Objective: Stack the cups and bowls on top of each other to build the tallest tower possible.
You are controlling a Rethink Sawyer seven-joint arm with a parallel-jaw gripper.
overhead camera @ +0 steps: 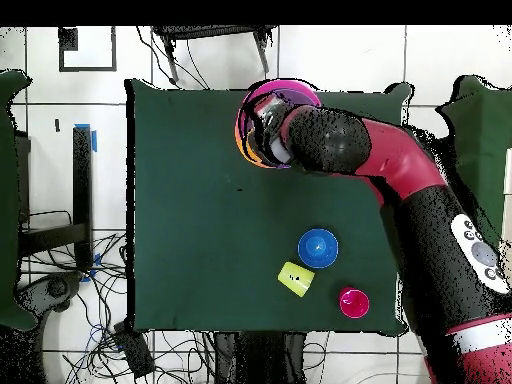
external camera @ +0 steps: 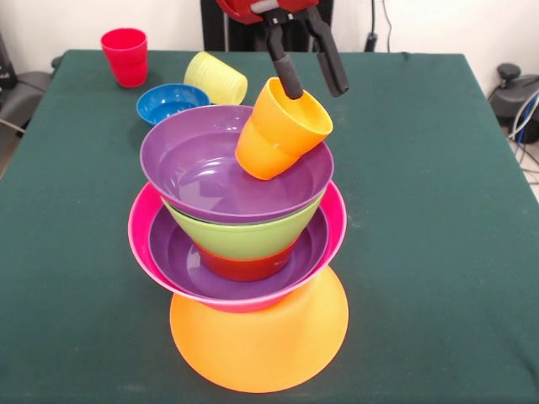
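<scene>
The tower stands at the table's near middle: an upturned orange bowl (external camera: pixel 257 337), then a hot pink bowl (external camera: pixel 335 220), a purple bowl (external camera: pixel 178 252), a red-orange bowl (external camera: pixel 244 268), a lime green bowl (external camera: pixel 244 237) and a top purple bowl (external camera: pixel 194 168). An orange cup (external camera: pixel 278 130) leans tilted in the top bowl. My gripper (external camera: pixel 316 90) is open above it, with one finger (external camera: pixel 286 71) dipping into the cup's mouth and the other outside, clear of the cup. In the overhead view my arm (overhead camera: pixel 350 150) hides most of the tower (overhead camera: pixel 250 125).
A red cup (external camera: pixel 125 55) (overhead camera: pixel 352 302) stands upright at the far left corner. A pale yellow cup (external camera: pixel 216 77) (overhead camera: pixel 295 278) lies on its side beside a small blue bowl (external camera: pixel 171 101) (overhead camera: pixel 318 246), just behind the tower.
</scene>
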